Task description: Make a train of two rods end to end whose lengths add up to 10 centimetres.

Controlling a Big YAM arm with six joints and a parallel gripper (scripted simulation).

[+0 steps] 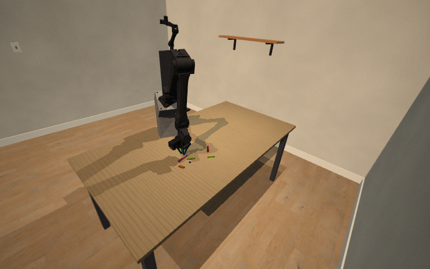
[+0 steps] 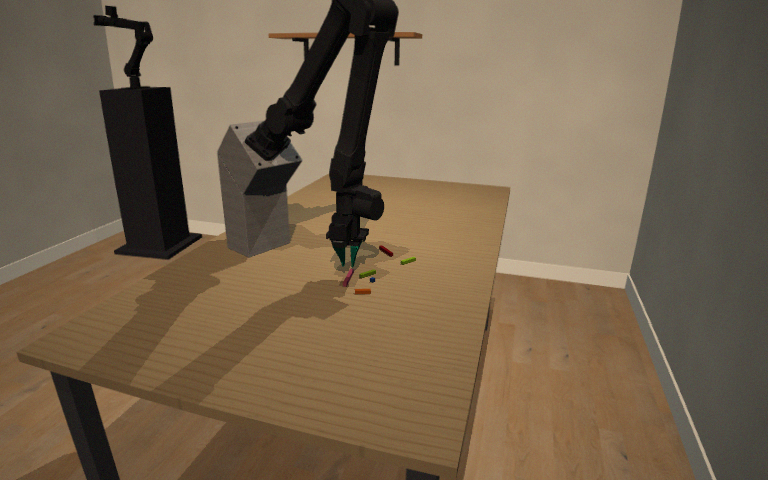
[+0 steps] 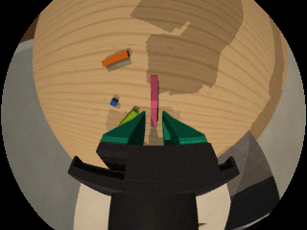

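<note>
Where the striped wooden table (image 1: 221, 190) fills the frame's centre, the green-fingered gripper (image 2: 347, 257) hangs narrowly parted, empty, above a pink rod (image 2: 347, 277).

Rods (image 2: 362, 290) clustered mid-table (image 2: 283, 362); pincer (image 2: 346, 261) above nearest rod (image 2: 347, 277)

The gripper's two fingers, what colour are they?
Green fingers, seen best in the wrist view.
</note>
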